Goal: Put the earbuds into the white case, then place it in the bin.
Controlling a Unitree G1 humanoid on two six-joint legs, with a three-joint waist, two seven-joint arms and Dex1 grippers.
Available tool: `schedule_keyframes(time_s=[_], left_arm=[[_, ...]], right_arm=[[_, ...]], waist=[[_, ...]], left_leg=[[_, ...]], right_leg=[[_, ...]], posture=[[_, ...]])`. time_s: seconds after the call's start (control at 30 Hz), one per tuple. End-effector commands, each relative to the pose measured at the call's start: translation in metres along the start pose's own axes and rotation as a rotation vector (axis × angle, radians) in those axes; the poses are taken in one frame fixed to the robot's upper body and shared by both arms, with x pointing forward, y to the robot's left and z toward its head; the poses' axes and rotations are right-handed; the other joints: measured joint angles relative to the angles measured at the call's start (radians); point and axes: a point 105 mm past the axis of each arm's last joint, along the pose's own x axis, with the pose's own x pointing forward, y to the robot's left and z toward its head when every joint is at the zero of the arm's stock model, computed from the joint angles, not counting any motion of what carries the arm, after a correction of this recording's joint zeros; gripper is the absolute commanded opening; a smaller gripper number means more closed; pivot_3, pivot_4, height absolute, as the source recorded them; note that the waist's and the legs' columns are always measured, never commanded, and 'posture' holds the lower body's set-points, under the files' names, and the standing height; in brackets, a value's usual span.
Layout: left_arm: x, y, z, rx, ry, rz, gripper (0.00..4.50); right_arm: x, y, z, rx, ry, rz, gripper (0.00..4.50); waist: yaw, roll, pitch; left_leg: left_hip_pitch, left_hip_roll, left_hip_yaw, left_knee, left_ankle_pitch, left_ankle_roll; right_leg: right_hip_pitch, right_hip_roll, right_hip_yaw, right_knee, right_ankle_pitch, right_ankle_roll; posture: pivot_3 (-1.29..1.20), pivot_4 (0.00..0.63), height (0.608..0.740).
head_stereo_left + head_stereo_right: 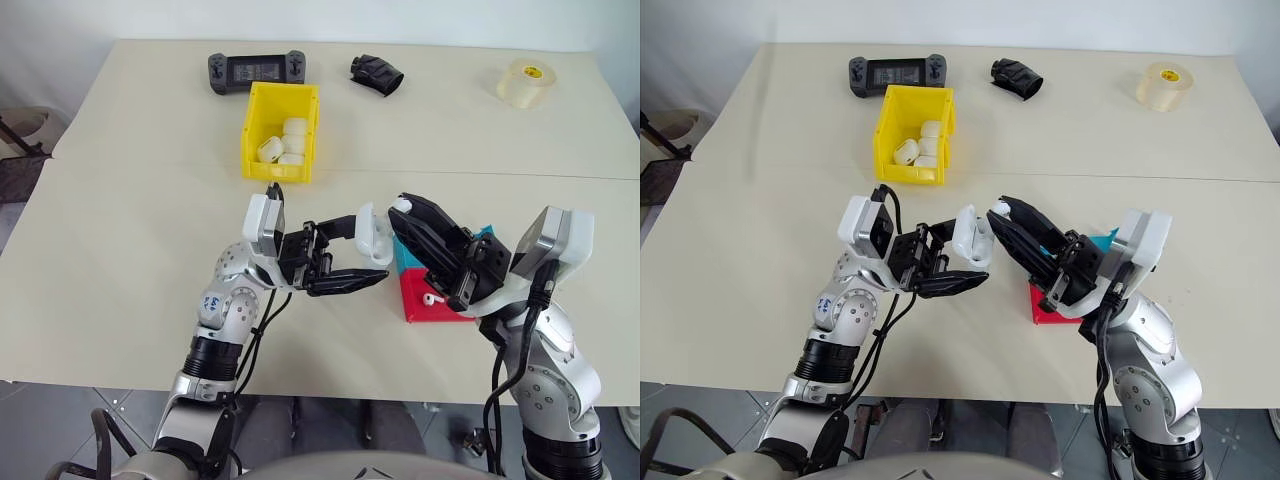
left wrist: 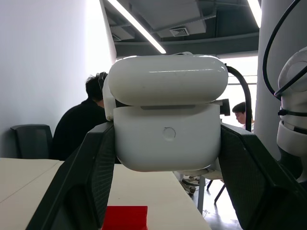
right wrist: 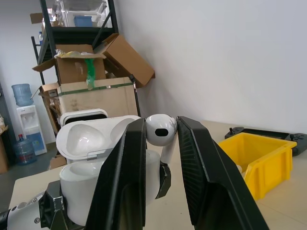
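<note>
Above the table, left gripper (image 1: 350, 262) clamps glossy white case (image 1: 372, 237) (lid up); right gripper (image 1: 408, 208) pinches rounded earbud (image 3: 160, 130).

Head views: even, bright, diffuse light over the pale beige matte tabletop (image 1: 130, 230); shadows soft and short, the darkest a small patch beneath the bright yellow open-top plastic bin (image 1: 281, 130). No blur.

Left wrist view: long ceiling strip lamps (image 2: 136, 24) overhead and a washed-out bright window behind the glossy white rounded case (image 2: 168, 120), which carries a thin highlight along its lid.

Right wrist view: the near black gripper fingers (image 3: 122, 187) look sharp; far cardboard boxes (image 3: 91, 76) sharp.
</note>
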Motion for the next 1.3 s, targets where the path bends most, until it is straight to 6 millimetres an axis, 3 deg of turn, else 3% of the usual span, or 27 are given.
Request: schedule_keyframes(time_s=[0.03, 0.5, 1.1, 1.3], left_arm=[[0.007, 0.001, 0.010, 0.042, -0.021, -0.028, 2.80], [0.006, 0.000, 0.008, 0.037, -0.015, -0.027, 2.80], [0.007, 0.001, 0.009, 0.032, -0.018, -0.029, 2.80], [0.008, 0.002, 0.010, 0.036, -0.023, -0.028, 2.80]], right_arm=[[0.005, 0.010, 0.005, -0.013, -0.019, 0.051, 0.93], [0.018, 0.011, 0.023, -0.031, -0.052, 0.068, 0.93], [0.011, 0.008, 0.030, -0.040, -0.039, 0.022, 0.93], [0.006, 0.011, 0.024, -0.011, -0.006, 0.033, 0.93]], waist=[[0.000, 0.000, 0.000], [0.000, 0.000, 0.000], [0.000, 0.000, 0.000], [0.001, 0.000, 0.000]], left_leg=[[0.000, 0.000, 0.000, 0.000, 0.000, 0.000], [0.000, 0.000, 0.000, -0.001, 0.000, 0.000], [0.000, 0.000, 0.000, -0.002, 0.000, 0.000], [0.000, 0.000, 0.000, -0.002, 0.000, 0.000]], right_leg=[[0.000, 0.000, 0.000, 0.000, 0.000, 0.000], [0.000, 0.000, 0.000, 0.000, 0.000, 0.000], [0.000, 0.000, 0.000, 0.000, 0.000, 0.000], [0.000, 0.000, 0.000, -0.001, 0.000, 0.000]], posture=[[0.00, 0.150, 0.740], [0.00, 0.150, 0.740], [0.00, 0.150, 0.740], [0.00, 0.150, 0.740]])
